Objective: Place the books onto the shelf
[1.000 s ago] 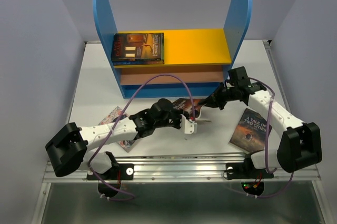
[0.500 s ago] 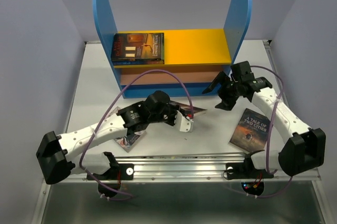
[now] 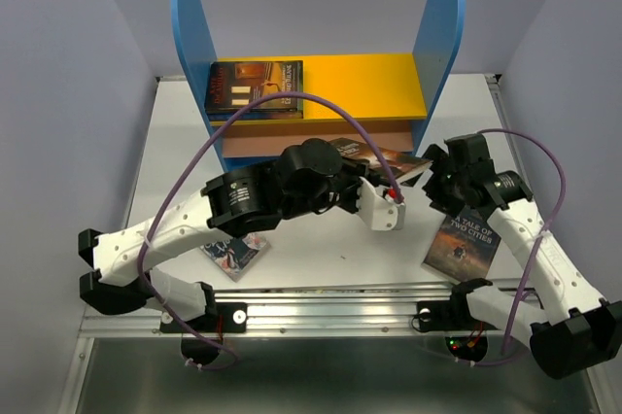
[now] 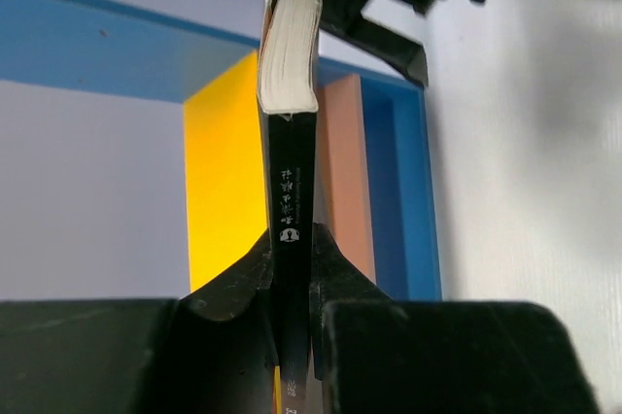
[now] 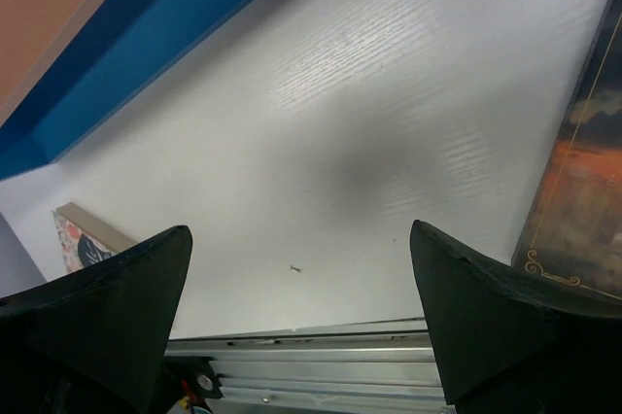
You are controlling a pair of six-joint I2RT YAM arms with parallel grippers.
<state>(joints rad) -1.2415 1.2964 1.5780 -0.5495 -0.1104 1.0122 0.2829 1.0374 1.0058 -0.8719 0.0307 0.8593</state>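
Note:
My left gripper [image 3: 367, 173] is shut on a dark-covered book [image 3: 384, 155], held off the table just in front of the shelf [image 3: 194, 35]. In the left wrist view the book's black spine [image 4: 292, 190] stands clamped between my fingers [image 4: 292, 258], with the shelf's yellow top board [image 4: 224, 171] behind it. Another book [image 3: 255, 88] lies flat on the yellow board at the left. A Tale of Two Cities book [image 3: 465, 236] lies on the table at the right. My right gripper [image 3: 442, 186] hangs open and empty just left of it, jaws wide in the wrist view [image 5: 301, 239].
A colourful book [image 3: 233, 251] lies on the table under my left arm; its corner [image 5: 83, 239] shows in the right wrist view. The shelf's blue base [image 5: 146, 35] runs along the back. A metal rail [image 3: 330, 312] marks the near table edge.
The right gripper opened wide and drew back to the right. The left arm lifted the book and carried it toward the shelf.

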